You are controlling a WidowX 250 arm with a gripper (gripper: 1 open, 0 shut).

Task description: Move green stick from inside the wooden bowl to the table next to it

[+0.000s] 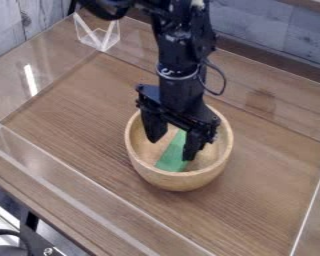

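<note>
The wooden bowl point(180, 178) sits on the dark wood-grain table point(72, 147). The black gripper point(172, 142) reaches down over it from the far side, its fingers spread, one toward the left, one toward the right. The green stick point(179, 152) lies inside the bowl, between or just under the fingertips, it seems; the arm partly hides it.

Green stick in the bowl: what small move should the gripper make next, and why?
Probably a small move down, then closing: the gripper stands open over the bowl, one finger on each side of the stick, which lies inside, apparently not yet gripped.
</note>
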